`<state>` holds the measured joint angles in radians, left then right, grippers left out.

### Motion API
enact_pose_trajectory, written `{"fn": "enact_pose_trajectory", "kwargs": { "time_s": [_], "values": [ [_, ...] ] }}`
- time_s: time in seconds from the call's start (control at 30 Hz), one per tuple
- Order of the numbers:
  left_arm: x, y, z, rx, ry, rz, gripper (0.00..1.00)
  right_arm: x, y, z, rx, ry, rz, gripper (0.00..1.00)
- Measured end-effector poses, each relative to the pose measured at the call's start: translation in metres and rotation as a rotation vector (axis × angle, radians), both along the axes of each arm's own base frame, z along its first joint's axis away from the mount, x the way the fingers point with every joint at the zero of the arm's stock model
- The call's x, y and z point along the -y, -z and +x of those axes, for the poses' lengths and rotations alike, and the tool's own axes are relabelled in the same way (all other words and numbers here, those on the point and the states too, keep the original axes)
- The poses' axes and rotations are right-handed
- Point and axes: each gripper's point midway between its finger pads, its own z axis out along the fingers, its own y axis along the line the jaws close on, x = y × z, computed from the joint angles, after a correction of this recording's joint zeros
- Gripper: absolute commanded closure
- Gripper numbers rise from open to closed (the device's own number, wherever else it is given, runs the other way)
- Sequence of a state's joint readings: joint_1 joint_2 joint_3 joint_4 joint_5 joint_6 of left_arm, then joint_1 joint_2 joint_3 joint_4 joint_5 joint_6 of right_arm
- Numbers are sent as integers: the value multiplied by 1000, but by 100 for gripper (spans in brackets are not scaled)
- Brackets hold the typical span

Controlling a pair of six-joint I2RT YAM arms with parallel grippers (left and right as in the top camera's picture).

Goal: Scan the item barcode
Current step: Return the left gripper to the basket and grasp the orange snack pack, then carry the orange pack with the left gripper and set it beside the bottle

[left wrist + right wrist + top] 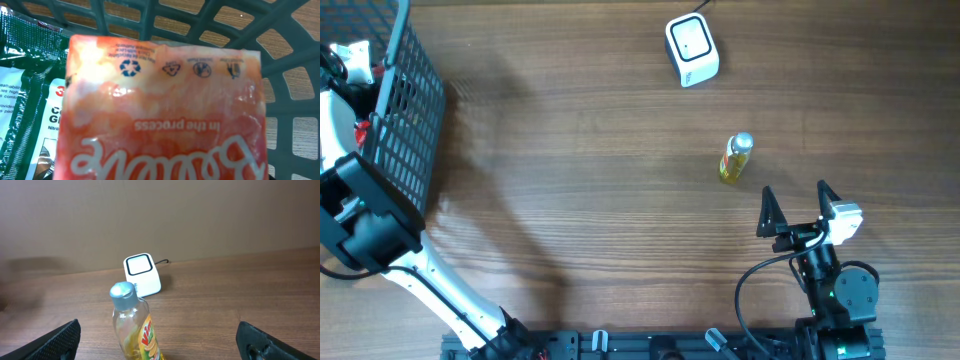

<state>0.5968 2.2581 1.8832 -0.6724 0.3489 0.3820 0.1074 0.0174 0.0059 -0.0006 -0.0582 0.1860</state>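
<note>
Orange pouch [165, 115] is held in the basket [415, 100] far left, beside a green packet [25, 100]; upside-down print "in the process", recycling symbol. Left gripper [350, 62] is in the basket, gripping the pouch. White scanner [691, 50] top centre on the table [570, 180]. Bottle [735, 160], label looks like "Vim", stands nearby. Right gripper [794, 190] spread wide, holding nothing, just in front of bottle
</note>
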Motion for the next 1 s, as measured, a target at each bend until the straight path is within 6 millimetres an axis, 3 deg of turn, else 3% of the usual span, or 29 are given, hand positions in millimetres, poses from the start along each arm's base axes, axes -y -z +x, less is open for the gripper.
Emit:
{"fn": "enact_pose_trajectory", "kwargs": {
  "time_s": [0.1,0.2,0.43,0.53,0.63,0.73,0.8,0.87,0.9,1.0],
  "values": [
    [-1,-9,0,12,-3,15,49,0,0,0,0,0,0,0],
    [-3,-53,1,85,-7,69,48,0,0,0,0,0,0,0],
    [9,-227,-17,395,-8,278,48,0,0,0,0,0,0,0],
    [23,-301,-37,542,-23,357,49,0,0,0,0,0,0,0],
    [48,-367,-71,665,-45,394,50,0,0,0,0,0,0,0],
    [84,-390,-99,685,-43,348,50,0,0,0,0,0,0,0],
    [118,-388,-107,662,-1,286,51,0,0,0,0,0,0,0],
    [138,-382,-107,638,31,247,51,0,0,0,0,0,0,1],
    [164,-368,-105,586,67,193,51,0,0,0,0,0,0,0],
    [214,-336,-105,452,124,110,52,0,0,0,0,0,0,0]
  ]
}}
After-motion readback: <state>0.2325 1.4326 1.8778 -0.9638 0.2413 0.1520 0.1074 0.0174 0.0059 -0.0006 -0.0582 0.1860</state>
